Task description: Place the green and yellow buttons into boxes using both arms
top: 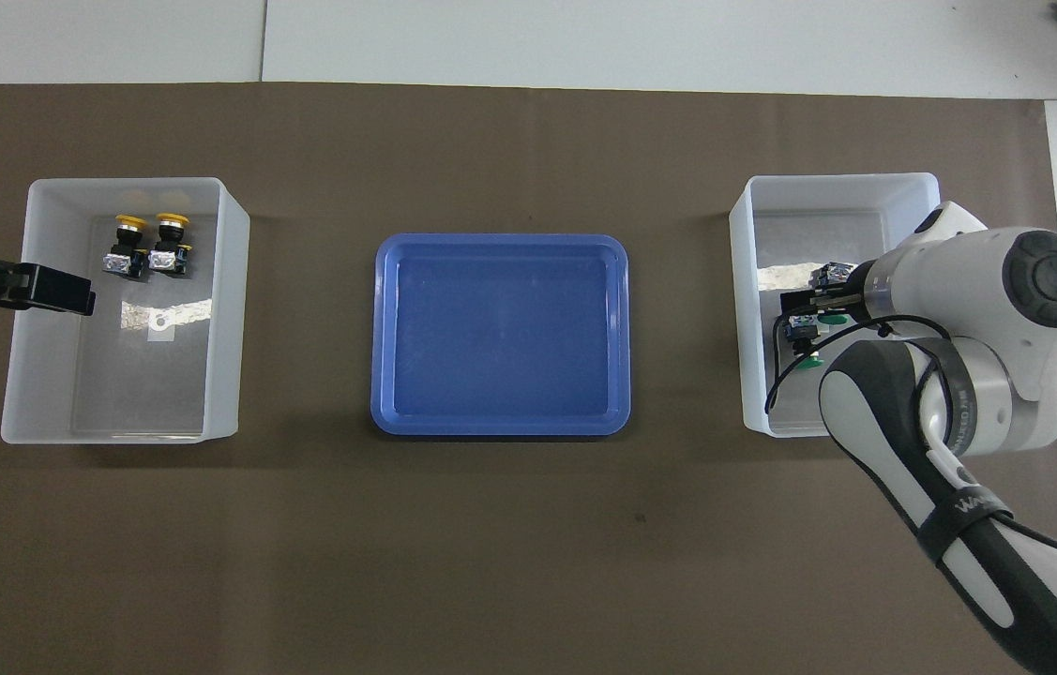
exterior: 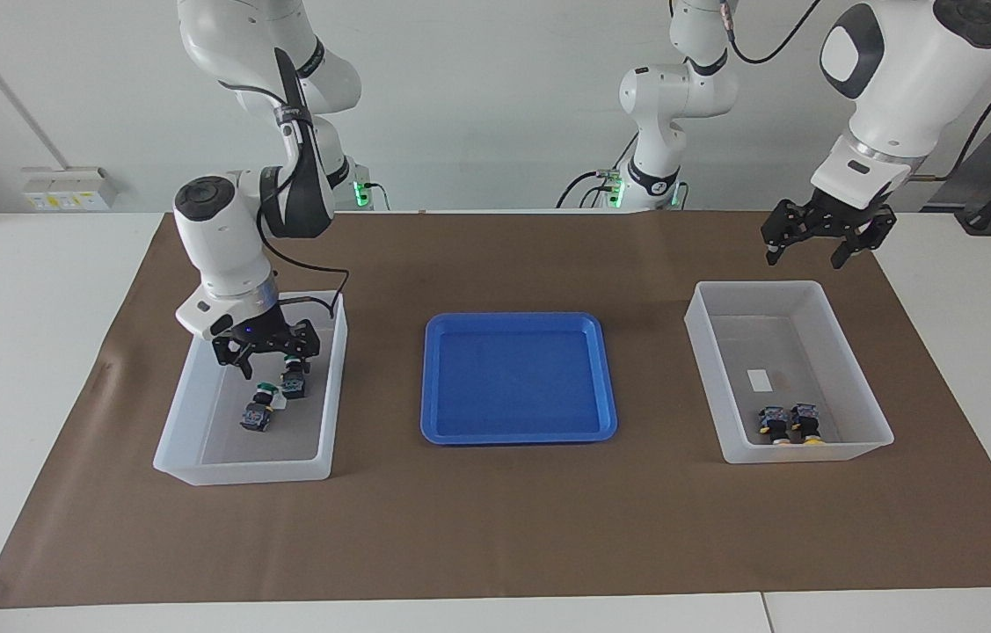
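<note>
Two green buttons [exterior: 292,383] [exterior: 257,414] lie side by side in the clear box [exterior: 196,450] at the right arm's end; they also show in the overhead view [top: 805,336] [top: 832,276]. My right gripper [exterior: 269,359] hangs open just above them, holding nothing. Two yellow buttons [exterior: 775,425] [exterior: 807,424] lie in the clear box [exterior: 812,454] at the left arm's end, in the part farthest from the robots; the overhead view shows them too [top: 127,246] [top: 170,244]. My left gripper [exterior: 819,251] is open and empty, raised over that box.
A blue tray [exterior: 517,378] sits between the two boxes on the brown mat [exterior: 495,527], with nothing in it. A small white label [exterior: 760,379] lies on the floor of the box at the left arm's end.
</note>
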Robot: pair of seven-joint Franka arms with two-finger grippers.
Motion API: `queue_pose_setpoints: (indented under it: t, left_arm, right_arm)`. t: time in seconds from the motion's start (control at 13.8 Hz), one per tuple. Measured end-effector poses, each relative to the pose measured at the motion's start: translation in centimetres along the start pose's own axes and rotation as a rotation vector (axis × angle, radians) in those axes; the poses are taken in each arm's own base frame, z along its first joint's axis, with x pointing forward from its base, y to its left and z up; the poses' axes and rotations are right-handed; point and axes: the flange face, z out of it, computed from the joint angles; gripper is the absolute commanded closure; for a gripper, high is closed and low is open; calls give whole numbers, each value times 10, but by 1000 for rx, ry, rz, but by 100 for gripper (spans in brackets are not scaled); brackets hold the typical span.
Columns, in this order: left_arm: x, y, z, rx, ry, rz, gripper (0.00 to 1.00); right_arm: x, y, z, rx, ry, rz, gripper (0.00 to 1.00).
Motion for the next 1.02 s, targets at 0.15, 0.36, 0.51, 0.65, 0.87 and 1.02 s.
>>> queue_pose_setpoints:
  t: [0.15,0.36,0.51,0.65,0.87,1.02]
  left_arm:
    - [-4,-3,-1,-3,-22,-6,0]
    - [-8,-4,-2,-5,-40,-20,0]
    - [-8,-4,-3,-4,-39,-51,0]
    - [-8,-4,-4,-3,-37,-61,0]
    - [-8,-5,-4,-2,-37,-64,0]
    - [-8,-5,-4,-2,-37,-64,0]
  right_arm:
    - [12,4,-39,-1,-3,82,0]
    - [17,19,-99,-7,-30,178,0]
    - [16,32,-133,-12,-64,205,0]
    - [14,41,-158,-16,-92,221,0]
    - [9,48,-201,-20,-144,228,0]
    - [5,51,-224,-18,-163,194,0]
